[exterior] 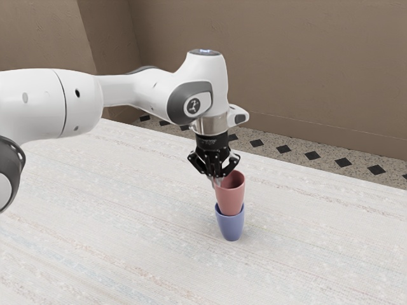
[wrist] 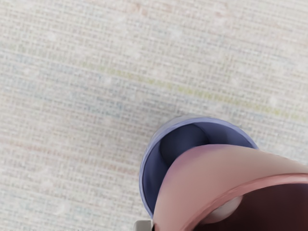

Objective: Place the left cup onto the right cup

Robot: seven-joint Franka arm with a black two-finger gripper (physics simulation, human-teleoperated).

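White casing covers the Franka arm (exterior: 95, 95), which is brought in from the exterior view's left over a pale woven tabletop (exterior: 95, 229). A dark round mark on its joint cap (exterior: 193, 105) is too small to be read. The black gripper (exterior: 214, 180) is pointed downward, and its fingers are drawn close, pinching the rim wall of the pink cup (exterior: 230, 192). In the wrist view one pale pad (wrist: 222, 211) is seen inside that rim. The pink cup is held tilted, its base just in the mouth of the blue cup (exterior: 230, 225), which is stood upright on the tabletop. The pink cup's base is hidden inside the blue cup, and in the wrist view its far side is cut off. Further right, a floor (exterior: 318, 155) with black diamond tiles is seen beyond the tabletop's edge.
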